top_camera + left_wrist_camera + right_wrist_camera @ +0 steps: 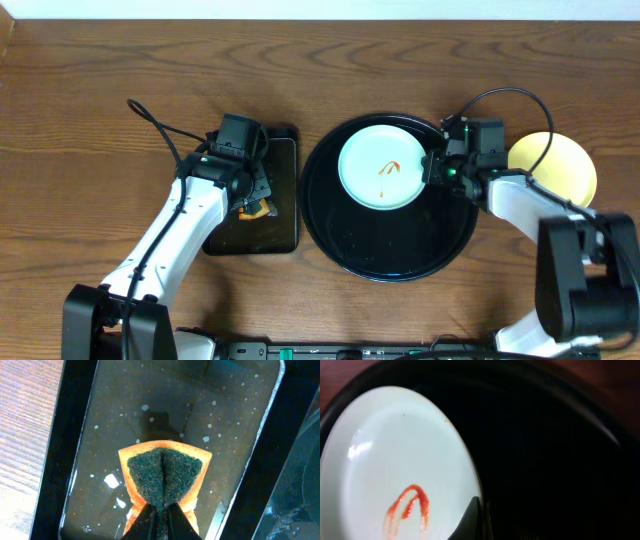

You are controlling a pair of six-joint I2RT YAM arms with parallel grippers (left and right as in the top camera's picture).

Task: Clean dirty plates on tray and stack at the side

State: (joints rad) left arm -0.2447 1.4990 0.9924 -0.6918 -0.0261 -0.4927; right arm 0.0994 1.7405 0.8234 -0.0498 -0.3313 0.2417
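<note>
A pale mint-blue plate (385,167) with an orange-red sauce squiggle (410,505) lies in the upper part of the round black tray (390,255). My right gripper (432,168) is shut on the plate's right rim; in the right wrist view a finger (480,515) lies over the plate's (395,445) edge. A pale yellow plate (560,165) lies on the table right of the tray, partly behind my right arm. A second mint-blue plate is not in view. My left gripper (250,195) is shut on a folded orange-and-green sponge (165,470).
A smaller black rectangular tray (255,235) lies left of the round tray, its wet floor (225,410) under the sponge. Bare wooden table lies at the far left and along the back.
</note>
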